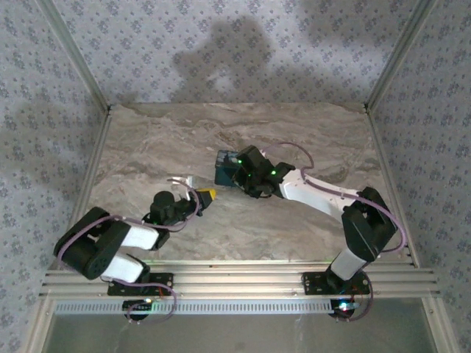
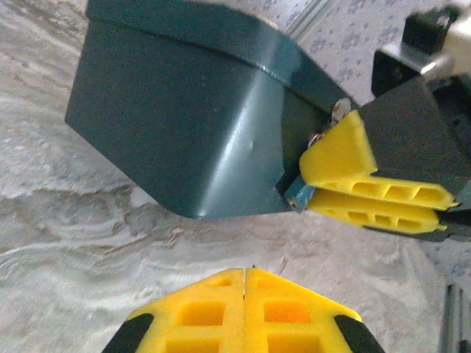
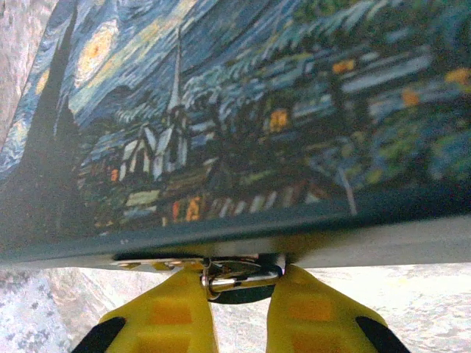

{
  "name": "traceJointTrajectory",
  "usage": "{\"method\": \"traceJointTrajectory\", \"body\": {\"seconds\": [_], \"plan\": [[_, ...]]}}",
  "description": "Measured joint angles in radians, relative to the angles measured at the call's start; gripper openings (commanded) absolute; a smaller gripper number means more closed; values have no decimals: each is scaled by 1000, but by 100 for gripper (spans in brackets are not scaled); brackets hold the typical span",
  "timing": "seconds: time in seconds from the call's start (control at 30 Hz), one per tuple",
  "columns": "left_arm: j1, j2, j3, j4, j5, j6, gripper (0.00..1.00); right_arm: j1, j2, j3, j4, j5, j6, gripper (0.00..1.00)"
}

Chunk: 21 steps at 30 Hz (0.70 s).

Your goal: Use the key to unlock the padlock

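I see the left gripper (image 2: 244,278) closed, yellow fingers tip to tip, near a corner of the box (image 2: 184,125) | right gripper (image 3: 241,283) pinched on a small metal piece (image 3: 235,279) at the box's edge | box lies mid-way across the marble table (image 1: 309,143), between both grippers.
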Motion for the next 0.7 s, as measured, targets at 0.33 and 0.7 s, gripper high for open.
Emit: {"method": "traceJointTrajectory", "body": {"seconds": [0.33, 0.7], "plan": [[-24, 147, 128, 159, 66, -41, 0, -59, -17, -47, 51, -66, 60, 0], [-39, 231, 202, 168, 104, -53, 0, -128, -52, -52, 79, -150, 107, 0]]}}
